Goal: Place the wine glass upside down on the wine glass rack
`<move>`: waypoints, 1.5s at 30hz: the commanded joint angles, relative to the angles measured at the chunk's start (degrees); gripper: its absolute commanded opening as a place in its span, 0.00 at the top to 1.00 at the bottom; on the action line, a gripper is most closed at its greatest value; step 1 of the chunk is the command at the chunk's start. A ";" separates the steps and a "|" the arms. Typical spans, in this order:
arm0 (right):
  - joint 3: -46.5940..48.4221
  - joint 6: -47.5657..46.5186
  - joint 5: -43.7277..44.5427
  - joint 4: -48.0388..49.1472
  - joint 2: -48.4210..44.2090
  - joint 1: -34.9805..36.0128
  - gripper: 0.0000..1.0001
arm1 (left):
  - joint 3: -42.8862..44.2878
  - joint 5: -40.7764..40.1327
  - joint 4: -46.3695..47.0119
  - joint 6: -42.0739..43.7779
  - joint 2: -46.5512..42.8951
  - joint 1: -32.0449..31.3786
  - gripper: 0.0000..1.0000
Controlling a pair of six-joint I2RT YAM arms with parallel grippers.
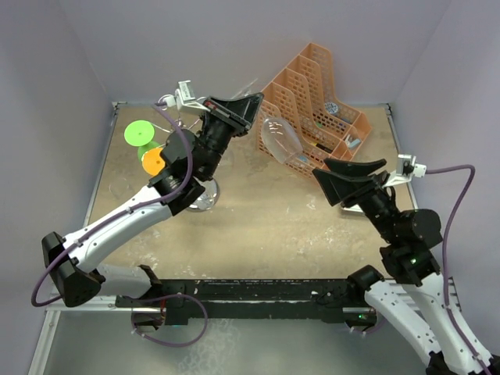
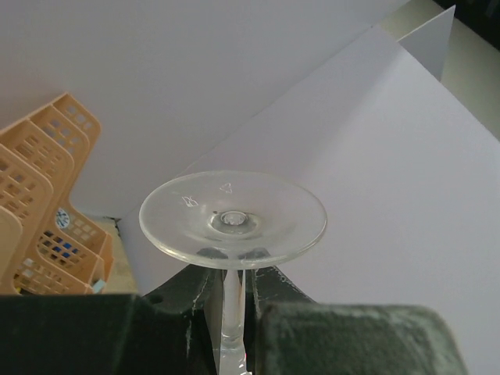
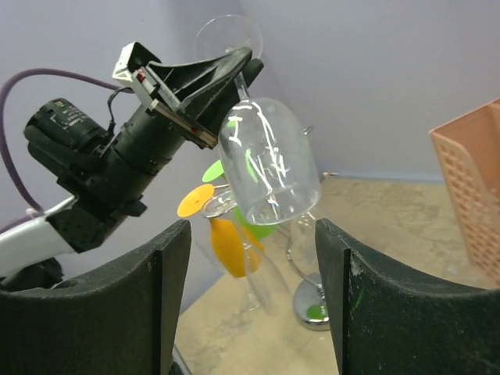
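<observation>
A clear wine glass (image 1: 280, 137) hangs in the air, tilted bowl-down, in front of the orange organiser. My left gripper (image 1: 238, 109) is shut on its stem (image 2: 231, 312), just under the round foot (image 2: 233, 219). In the right wrist view the bowl (image 3: 269, 160) hangs mouth-down above and ahead of my right gripper (image 3: 250, 297), which stands open and touches nothing. The wine glass rack shows as wire arms and a shiny round base (image 1: 205, 195) beneath the left arm, and its base (image 3: 315, 301) stands on the table to the left of the bowl.
An orange glass (image 1: 153, 162) and a green glass (image 1: 141, 133) hang upside down on the rack, along with a clear one (image 3: 266, 273). An orange mesh file organiser (image 1: 316, 117) lies at the back right. Walls close the table on three sides.
</observation>
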 commanded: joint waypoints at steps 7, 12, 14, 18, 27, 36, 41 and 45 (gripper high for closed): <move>17.35 -18.97 -3.50 -11.36 8.61 0.18 0.27 | 4.50 19.68 -4.79 23.10 -3.57 0.05 1.00; 21.90 -21.98 -14.83 -11.76 16.69 0.20 0.27 | -0.12 27.47 -0.23 27.70 -7.33 0.04 1.00; 22.23 -21.99 -18.50 -10.52 18.71 0.16 0.28 | -0.50 29.74 -0.27 28.86 -7.77 0.04 1.00; 21.90 -19.61 -24.99 -5.90 22.57 0.20 0.29 | -1.17 34.27 0.77 29.51 -7.58 0.04 1.00; 19.06 -12.10 -28.33 5.61 24.28 0.20 0.34 | -1.58 41.49 4.66 28.05 -6.38 0.04 1.00; 17.79 -9.22 -28.85 10.52 26.67 0.20 0.44 | -1.97 46.90 8.45 24.35 -4.70 0.06 1.00; 18.53 -9.02 -30.26 11.82 28.24 0.20 0.49 | -2.05 47.62 9.02 23.18 -4.05 -0.03 1.00; 18.45 -8.92 -30.85 11.98 29.47 0.20 0.61 | -2.10 47.48 9.38 22.79 -3.93 -0.18 1.00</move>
